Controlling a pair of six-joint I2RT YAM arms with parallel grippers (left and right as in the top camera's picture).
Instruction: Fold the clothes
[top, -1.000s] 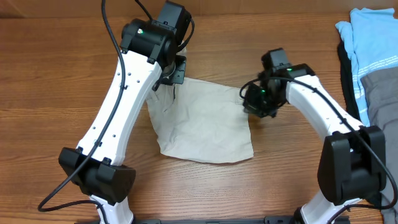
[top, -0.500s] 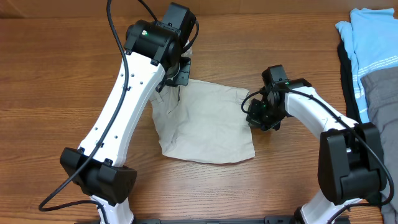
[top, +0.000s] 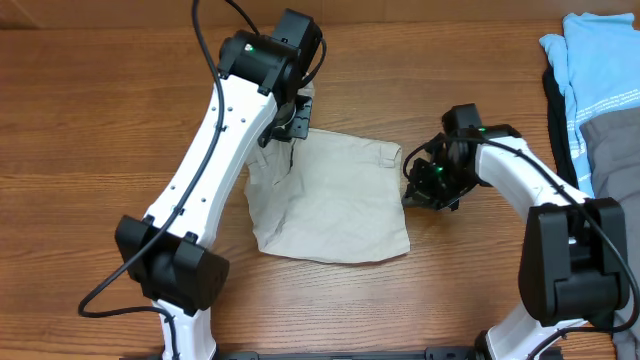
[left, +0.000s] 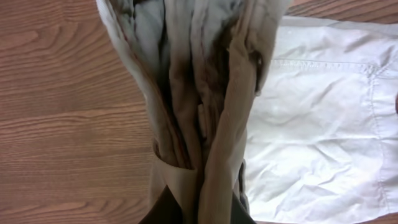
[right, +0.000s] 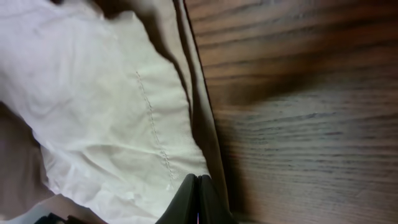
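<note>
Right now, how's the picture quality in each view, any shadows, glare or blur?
Overhead: evenly lit and sharp, with only faint shadows on the shorts. Left wrist: the bunched cloth close to the lens is dark in its folds, while the flat part at right is bright. Right wrist: the cloth looks nearly washed out, with a soft shadow on the table along its edge.

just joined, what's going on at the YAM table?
Both arms are working the khaki shorts, which lie mostly flat on the table. The left end effector is shut on a bunched, raised corner at the far left. The right end effector is shut at the shorts' right edge; can't tell if it holds cloth.
</note>
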